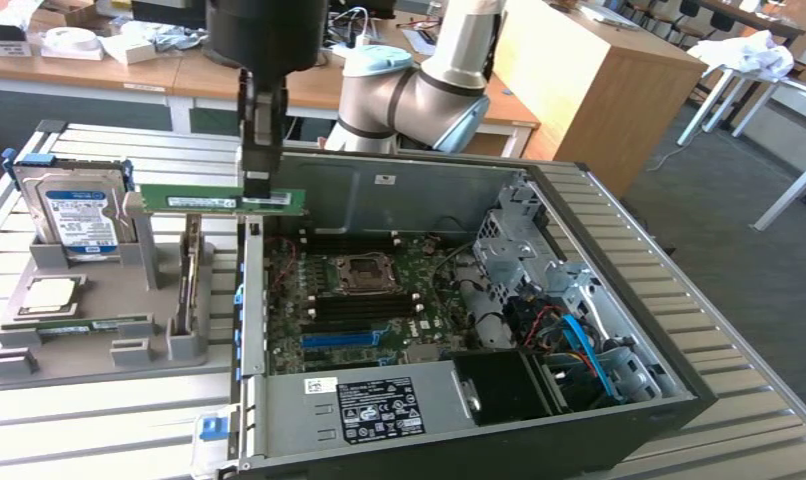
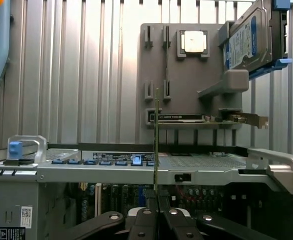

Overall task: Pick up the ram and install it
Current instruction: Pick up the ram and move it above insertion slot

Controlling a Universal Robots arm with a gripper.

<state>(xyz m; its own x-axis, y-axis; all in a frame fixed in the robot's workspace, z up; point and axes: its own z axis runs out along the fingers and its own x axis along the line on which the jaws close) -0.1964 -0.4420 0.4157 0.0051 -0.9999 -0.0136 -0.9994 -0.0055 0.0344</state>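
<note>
Robotics laboratory set up in an office-like room. A Universal Robots arm [image 1: 423, 85] is working at a ribbed aluminium bench [image 1: 737, 345], its gripper [image 1: 258, 190] clamping the ram [image 1: 196, 201] beside an opened desktop computer case [image 1: 390, 190]. A grey parts fixture [image 1: 96, 355] is presenting a hard drive [image 1: 80, 215] and a CPU chip [image 1: 52, 293] next to the case. Behind, wooden desks [image 1: 110, 70] are carrying boxes, cables and clutter. A wooden cabinet [image 1: 577, 90] and white-legged tables [image 1: 743, 90] are standing on grey carpet [image 1: 723, 200].

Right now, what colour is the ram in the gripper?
Green. The ram shows its flat face best in the exterior view.
</note>
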